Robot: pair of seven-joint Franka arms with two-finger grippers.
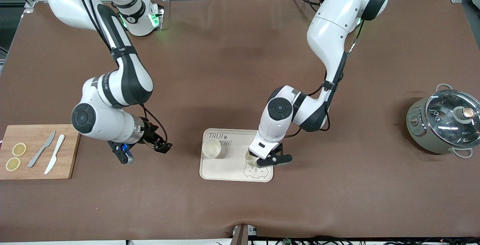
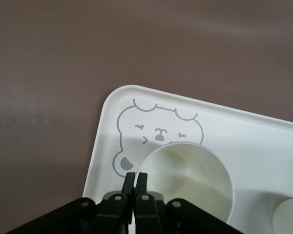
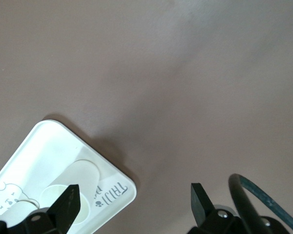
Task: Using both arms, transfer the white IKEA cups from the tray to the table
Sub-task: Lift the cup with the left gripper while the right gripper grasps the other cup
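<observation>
Front view shows both cups still on the tray (image 1: pixel 210 172); neither has reached the worktop (image 1: pixel 337 192). Your left pincer (image 2: pixel 136 179) pinches one cup (image 2: pixel 195 180) by its rim. Your right pincer (image 3: pixel 134 200) hangs wide, empty, beside the tray, near the second cup (image 1: pixel 212 148).

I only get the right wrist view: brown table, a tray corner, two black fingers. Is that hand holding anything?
Observer: No. The right gripper hangs open over bare table, between the cutting board and the tray.
Operator: What's the other arm doing?
Observer: The left gripper is shut on the rim of one white cup, beside the tray's bear drawing.
Operator: Any more cups?
Observer: A second white cup stands free on the tray near the lettering.
</observation>
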